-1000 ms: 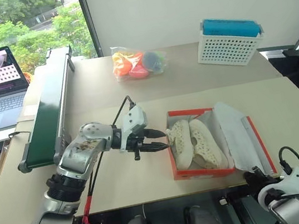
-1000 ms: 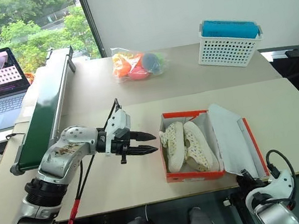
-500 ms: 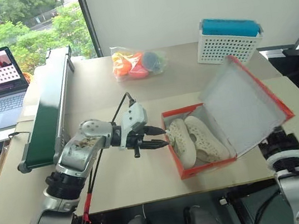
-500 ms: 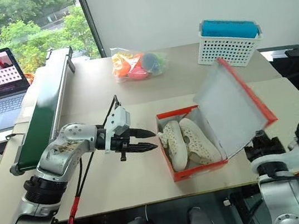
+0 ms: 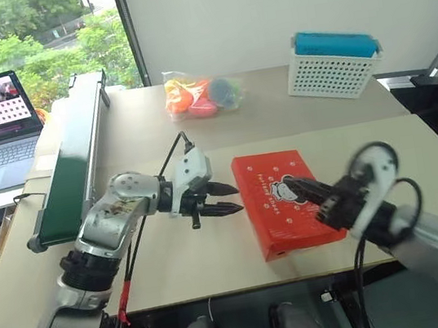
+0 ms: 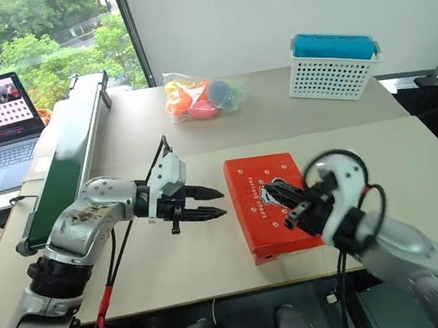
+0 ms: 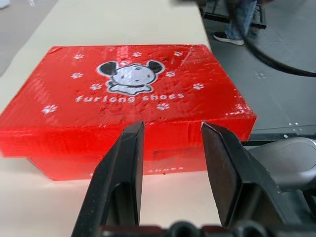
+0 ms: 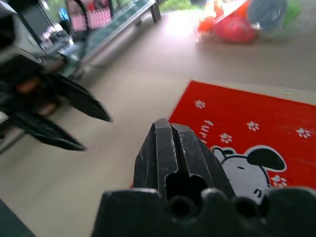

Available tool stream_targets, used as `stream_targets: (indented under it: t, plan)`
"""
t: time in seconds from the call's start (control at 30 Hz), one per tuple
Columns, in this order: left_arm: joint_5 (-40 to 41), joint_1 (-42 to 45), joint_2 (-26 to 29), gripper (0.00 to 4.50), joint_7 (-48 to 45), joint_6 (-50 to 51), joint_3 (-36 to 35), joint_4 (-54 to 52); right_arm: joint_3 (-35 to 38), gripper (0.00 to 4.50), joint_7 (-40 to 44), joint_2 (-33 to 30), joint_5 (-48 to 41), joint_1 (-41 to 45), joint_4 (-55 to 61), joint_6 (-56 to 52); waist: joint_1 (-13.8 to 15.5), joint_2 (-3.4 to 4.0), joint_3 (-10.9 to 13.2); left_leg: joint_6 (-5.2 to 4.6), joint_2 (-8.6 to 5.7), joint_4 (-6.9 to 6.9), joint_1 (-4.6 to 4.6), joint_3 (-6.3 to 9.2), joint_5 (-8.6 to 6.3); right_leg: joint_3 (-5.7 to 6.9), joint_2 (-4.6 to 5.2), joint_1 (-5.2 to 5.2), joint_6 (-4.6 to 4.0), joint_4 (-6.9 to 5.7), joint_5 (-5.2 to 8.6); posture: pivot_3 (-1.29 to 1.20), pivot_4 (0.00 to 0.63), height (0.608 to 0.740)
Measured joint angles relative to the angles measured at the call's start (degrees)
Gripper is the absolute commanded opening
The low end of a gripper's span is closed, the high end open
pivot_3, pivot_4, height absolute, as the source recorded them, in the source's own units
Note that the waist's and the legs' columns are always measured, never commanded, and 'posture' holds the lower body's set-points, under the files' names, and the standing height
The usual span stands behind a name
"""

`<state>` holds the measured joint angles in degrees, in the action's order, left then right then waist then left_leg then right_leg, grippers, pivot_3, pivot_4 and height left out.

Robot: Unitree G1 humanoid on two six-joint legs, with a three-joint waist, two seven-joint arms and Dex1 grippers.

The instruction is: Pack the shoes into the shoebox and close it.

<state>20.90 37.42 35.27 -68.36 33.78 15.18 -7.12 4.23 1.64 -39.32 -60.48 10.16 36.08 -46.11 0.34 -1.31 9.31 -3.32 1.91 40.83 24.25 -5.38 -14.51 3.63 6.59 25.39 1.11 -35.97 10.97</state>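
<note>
A: We're looking at the shoebox (image 5: 284, 199) lying flat with its lid down near the table's (image 5: 155, 124) six o'clock edge, so the closing step is looking nearly finished.

B: We're seeing the right gripper (image 5: 301, 190) over the lid, fingers pressed together, holding nothing. The left gripper (image 5: 226, 197), just at the box's nine o'clock side, is part open and empty.

A: Next, we're expecting a press to seat the lid.

B: We're reading "furlong shoes" under a cartoon dog, with paw prints around.
</note>
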Motion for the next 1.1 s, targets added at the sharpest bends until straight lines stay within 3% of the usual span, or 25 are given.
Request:
stream_targets:
  t: [0.17, 0.33, 0.53, 0.9, 1.0, 1.1]
  plan:
    - [0.61, -0.99, 1.95, 1.92, -0.3, 0.34, -0.93, -1.43, -5.88, 0.02, -0.28, 3.11, 6.66, 13.22, -11.7, -4.57, 0.38, 0.0, 0.01, 0.01, -0.02, 0.04, 0.14, -0.02, 0.01, 0.04, -0.04, 0.13, 0.1, -0.06, -0.05, 0.0, 0.15, 0.699]
    - [0.75, -2.08, 2.58, 1.92, 0.13, 0.96, -1.2, -2.48, -12.92, 0.02, 3.61, 6.43, 12.35, 18.94, -20.12, -9.17, 0.43, -0.01, 0.02, -0.07, -0.05, 0.18, 0.18, 0.04, -0.03, 0.02, -0.02, 0.0, 0.13, -0.03, -0.05, 0.0, 0.15, 0.699]
    - [0.88, -3.17, 3.02, 1.92, 1.53, 1.63, -2.08, -4.14, -13.53, 0.02, 10.12, 5.56, 14.45, 21.27, -23.11, -16.24, 0.24, 0.0, 0.01, -0.08, -0.01, 0.13, 0.05, 0.09, -0.04, 0.02, -0.06, -0.09, 0.13, -0.04, -0.05, 0.0, 0.15, 0.699]
    - [1.7, -4.44, 2.65, 1.92, 4.81, 2.88, -2.86, -5.91, -14.29, 0.02, 14.75, 8.79, 23.08, 22.63, -27.02, -15.38, -0.01, -0.01, -0.03, -0.05, 0.02, 0.14, -0.17, 0.11, -0.03, 0.02, -0.08, -0.28, 0.2, -0.08, 0.0, 0.0, 0.15, 0.699]
    - [1.72, -5.31, 1.21, 1.92, 7.25, 3.19, -3.47, -5.87, -13.14, 0.02, 14.92, 8.88, 24.68, 21.32, -25.92, -12.86, 0.01, -0.01, -0.02, -0.04, 0.02, 0.14, -0.15, 0.1, -0.03, 0.01, -0.07, -0.27, 0.22, -0.07, 0.01, 0.0, 0.15, 0.699]
    - [1.91, -6.88, -3.61, 1.92, 14.74, 3.63, -8.25, -4.64, -7.79, 0.02, 15.83, 6.37, 25.97, 18.0, -22.68, -10.21, 0.55, 0.0, 0.02, -0.05, -0.05, 0.17, 0.12, 0.16, -0.03, 0.06, -0.01, -0.09, 0.18, -0.05, -0.04, 0.0, 0.15, 0.699]
